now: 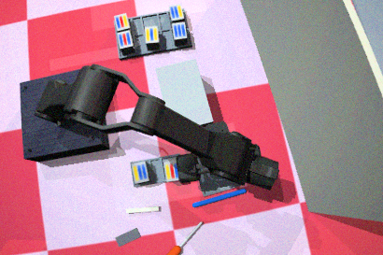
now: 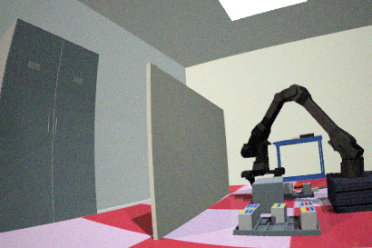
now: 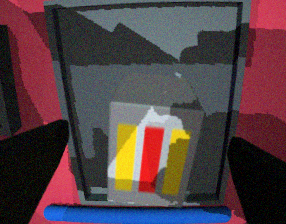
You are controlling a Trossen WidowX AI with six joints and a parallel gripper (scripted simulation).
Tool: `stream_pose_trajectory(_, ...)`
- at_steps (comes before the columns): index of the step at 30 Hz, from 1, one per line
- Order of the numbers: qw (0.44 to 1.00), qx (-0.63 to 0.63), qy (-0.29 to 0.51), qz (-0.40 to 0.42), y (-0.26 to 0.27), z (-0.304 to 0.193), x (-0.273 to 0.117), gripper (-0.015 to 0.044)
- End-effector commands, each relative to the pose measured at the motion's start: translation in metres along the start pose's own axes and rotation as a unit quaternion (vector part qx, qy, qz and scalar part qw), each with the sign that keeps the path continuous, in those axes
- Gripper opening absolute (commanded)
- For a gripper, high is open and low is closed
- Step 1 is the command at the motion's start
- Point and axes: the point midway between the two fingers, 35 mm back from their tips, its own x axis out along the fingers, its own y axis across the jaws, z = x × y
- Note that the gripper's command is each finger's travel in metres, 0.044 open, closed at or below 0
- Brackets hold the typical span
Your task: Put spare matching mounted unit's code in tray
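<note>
Fingers (image 2: 249, 178) stand wide apart at the end of the black arm (image 1: 182, 128) (image 2: 274, 106), one to each side of the tray in the wrist view, gripping nothing. Spare block (image 3: 153, 160) lies inside the grey tray (image 1: 219, 187) (image 3: 246, 20), released. Its visible face carries three stripes: yellow, red, yellow (shadow darkens part of the face). It sits toward the side of the tray nearest the blue rod (image 1: 219, 198) (image 3: 139, 213), which lies just outside the rim.

In the top view, the arm covers part of the tray and reaches across the worktop from its dark base (image 1: 33, 147) (image 2: 349, 200). A two-block holder (image 1: 159, 179) is near the tray; one block (image 1: 140, 173) shows yellow and blue stripes, the other (image 1: 171, 171) yellow, red and blue (the arm partly covers this end).

Pale grey box (image 1: 184, 91) (image 2: 268, 191) stands between the tray area and a larger rack (image 1: 154, 53) (image 2: 277, 233). This rack carries five striped blocks. None of the faces visible from above can be confirmed as the mounted unit's back, so the code match cannot be told. A white strip (image 1: 143, 210), a grey plate (image 1: 128, 236) and an orange-handled screwdriver (image 1: 175, 250) lie apart from the tray.
</note>
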Motion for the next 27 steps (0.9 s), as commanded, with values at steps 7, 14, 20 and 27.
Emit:
stream_pose_trajectory(7,1.0,-0.002,0.0,0.001,0.001,0.0,-0.106,0.044)
stream_pose_trajectory(14,1.0,-0.001,0.005,-0.011,-0.003,-0.001,-0.105,0.044)
stream_pose_trajectory(20,1.0,-0.001,0.005,-0.011,-0.003,-0.001,-0.105,0.044)
stream_pose_trajectory(27,1.0,-0.001,0.005,-0.011,-0.003,-0.001,-0.105,0.044)
